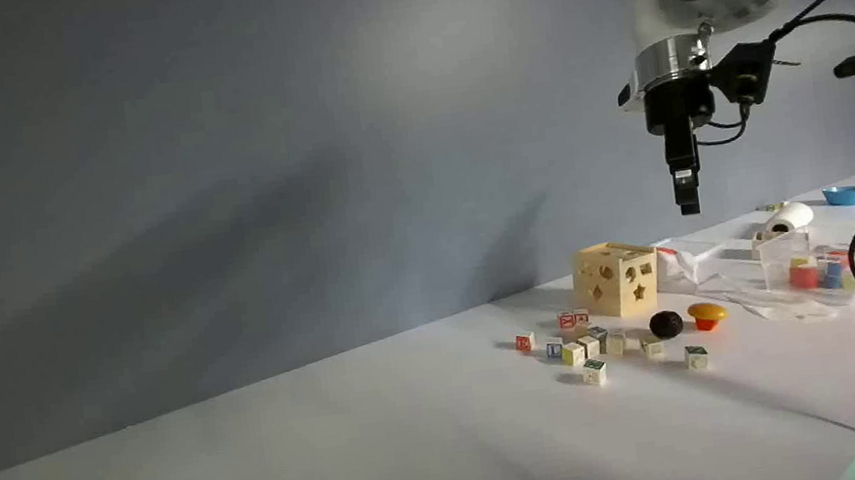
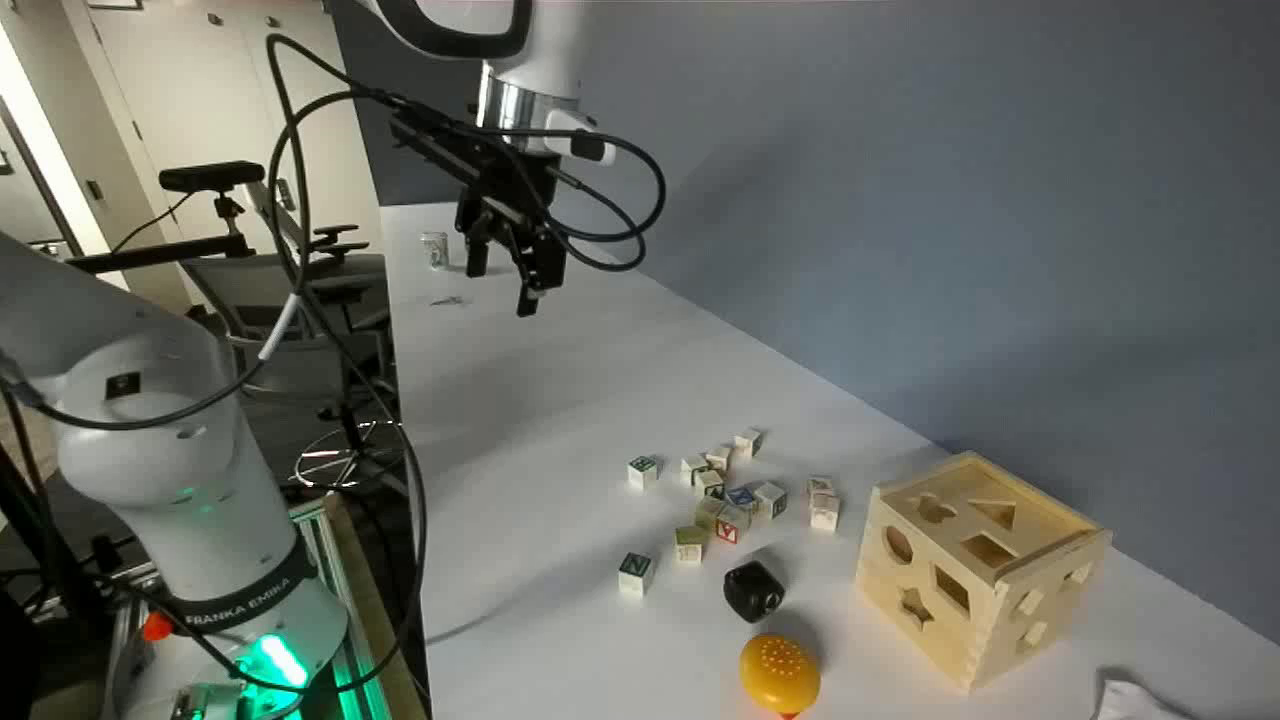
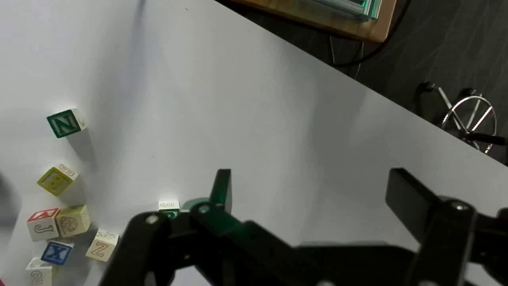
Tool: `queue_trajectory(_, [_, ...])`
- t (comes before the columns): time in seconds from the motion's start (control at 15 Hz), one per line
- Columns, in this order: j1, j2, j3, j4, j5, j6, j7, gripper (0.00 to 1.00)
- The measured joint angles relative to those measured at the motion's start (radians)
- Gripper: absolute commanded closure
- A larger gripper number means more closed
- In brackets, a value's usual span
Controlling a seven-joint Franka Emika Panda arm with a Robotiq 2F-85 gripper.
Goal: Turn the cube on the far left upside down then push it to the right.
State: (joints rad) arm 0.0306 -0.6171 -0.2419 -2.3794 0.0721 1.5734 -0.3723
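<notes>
Several tiny cream letter cubes lie in a loose group on the table. In an exterior view the leftmost cube has a red face. In an exterior view the leftmost is a cube with a dark green N on top; it also shows in the wrist view. I cannot tell which of them the task's cube is. My gripper is in both exterior views, high above the table and apart from the cubes. In the wrist view the gripper is wide open and empty. One cube is partly hidden by a finger.
A tan wooden box with holes stands near the grey wall. A black round piece and a yellow-orange piece lie beside the cubes. A clear bin holds coloured blocks. The table edge shows in the wrist view.
</notes>
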Motion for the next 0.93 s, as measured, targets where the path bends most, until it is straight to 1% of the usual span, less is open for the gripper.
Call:
queue_trajectory(0.67, [-0.003,0.001,0.002,0.0,0.0,0.012,0.008,0.0])
queue_trajectory(0.8, [-0.014,0.015,0.017,-0.003,0.013,0.083,0.063,0.0])
queue_trajectory(0.93, [-0.021,0.052,0.039,-0.013,0.041,0.189,0.148,0.0])
